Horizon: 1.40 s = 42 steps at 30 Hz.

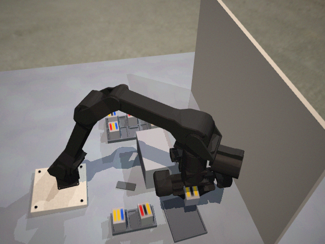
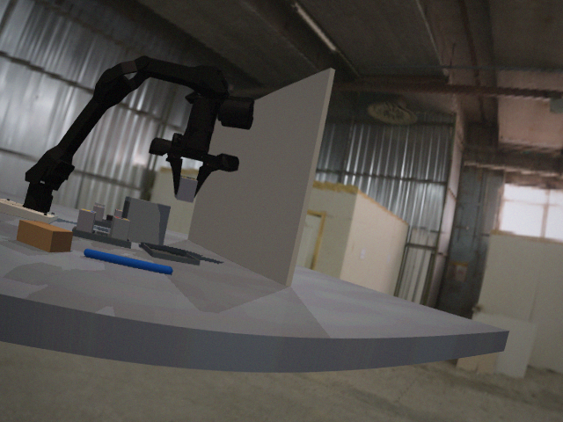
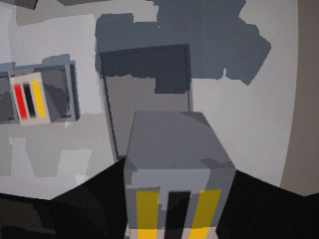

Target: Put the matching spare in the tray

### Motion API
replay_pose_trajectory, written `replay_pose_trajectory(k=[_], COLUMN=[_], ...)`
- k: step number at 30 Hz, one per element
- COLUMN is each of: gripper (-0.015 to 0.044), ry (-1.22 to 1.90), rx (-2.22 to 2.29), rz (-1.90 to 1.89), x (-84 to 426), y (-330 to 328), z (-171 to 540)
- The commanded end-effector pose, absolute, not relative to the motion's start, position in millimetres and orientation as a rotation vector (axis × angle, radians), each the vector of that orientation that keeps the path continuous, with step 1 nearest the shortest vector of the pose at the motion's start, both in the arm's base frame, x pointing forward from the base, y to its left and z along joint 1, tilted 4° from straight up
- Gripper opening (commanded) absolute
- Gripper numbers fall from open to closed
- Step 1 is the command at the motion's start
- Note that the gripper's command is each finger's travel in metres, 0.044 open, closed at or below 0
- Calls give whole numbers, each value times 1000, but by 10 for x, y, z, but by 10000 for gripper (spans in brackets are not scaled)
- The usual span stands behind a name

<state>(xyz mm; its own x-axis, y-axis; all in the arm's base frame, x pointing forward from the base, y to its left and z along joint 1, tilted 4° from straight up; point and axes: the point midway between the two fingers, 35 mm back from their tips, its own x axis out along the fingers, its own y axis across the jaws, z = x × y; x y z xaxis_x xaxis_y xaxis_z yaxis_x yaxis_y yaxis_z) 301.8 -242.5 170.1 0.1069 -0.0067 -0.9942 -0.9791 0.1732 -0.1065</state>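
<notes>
My gripper [image 1: 192, 193] [image 2: 186, 192] [image 3: 166, 163] is shut on a grey block with yellow, black and yellow stripes [image 1: 191, 201] [image 2: 186, 188] [image 3: 176, 141]. The block hangs upright above the table. In the wrist view it covers the near part of the flat grey tray [image 1: 185, 223] [image 3: 140, 100]; in the exterior view the tray [image 2: 170, 254] is well below it. No other block is in the tray. Left of the tray a small rack [image 1: 134, 230] holds a yellow-yellow-blue block [image 1: 118, 216] and a red-black-yellow block [image 1: 144, 210] [image 3: 31, 100]. I cannot make out the mounted unit's back.
A tall grey box [image 1: 155, 147] [image 2: 146, 220] stands behind the small rack. Behind it is a larger rack [image 1: 122, 140] with several striped blocks. A big upright panel [image 1: 249, 118] [image 2: 263, 181] rises to the right. A blue rod [image 2: 127, 261] and an orange block [image 2: 43, 236] lie on the table.
</notes>
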Motion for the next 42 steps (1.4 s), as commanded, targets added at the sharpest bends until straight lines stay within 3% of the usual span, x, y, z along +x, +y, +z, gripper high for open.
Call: replay_pose_trajectory(k=[1, 42], gripper=[0, 0], ry=[1205, 1206], rx=[-1122, -1120], rz=[1011, 1015], x=[3020, 3056], y=[-2419, -2425], z=[1647, 1364])
